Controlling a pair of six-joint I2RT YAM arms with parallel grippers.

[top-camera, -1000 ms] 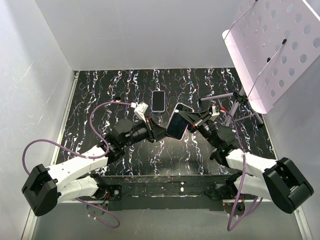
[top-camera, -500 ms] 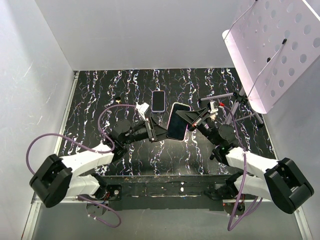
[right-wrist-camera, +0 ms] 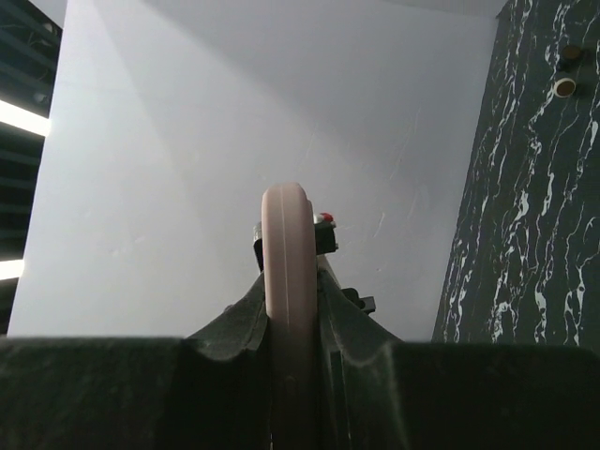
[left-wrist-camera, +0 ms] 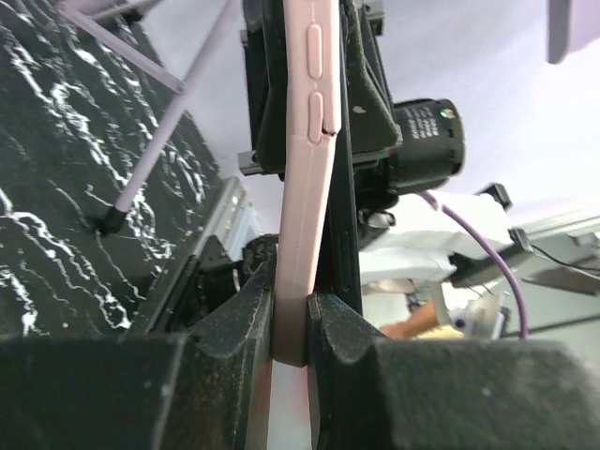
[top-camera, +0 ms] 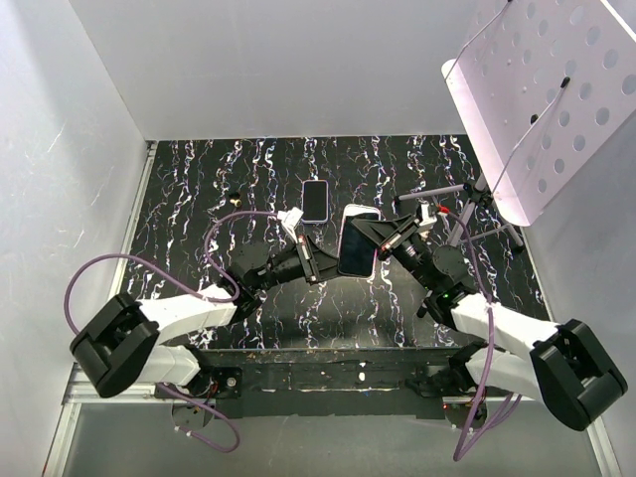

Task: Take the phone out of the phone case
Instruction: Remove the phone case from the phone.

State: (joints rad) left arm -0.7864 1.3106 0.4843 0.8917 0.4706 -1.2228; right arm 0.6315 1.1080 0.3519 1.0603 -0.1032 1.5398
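A phone in a pink case [top-camera: 356, 243] is held roughly flat above the middle of the table, between both grippers. My left gripper [top-camera: 323, 265] is shut on its left edge. In the left wrist view the jaws [left-wrist-camera: 291, 323] pinch the pink case rim [left-wrist-camera: 302, 187], and a dark slab [left-wrist-camera: 339, 225] lies against the rim's right side. My right gripper [top-camera: 382, 237] is shut on the opposite edge. In the right wrist view its jaws [right-wrist-camera: 291, 323] clamp the rounded pink edge [right-wrist-camera: 288, 244]. The screen faces the top camera.
A second phone [top-camera: 315, 200] lies flat on the black marbled table [top-camera: 199, 179] behind the held one. A white perforated panel [top-camera: 547, 89] on a tripod [top-camera: 467, 214] stands at the right. A small item [top-camera: 235, 199] lies at the left. White walls surround the table.
The held phone has shifted slightly right and away and turned straighter. The left arm has stretched further forward, and both grippers have kept their hold.
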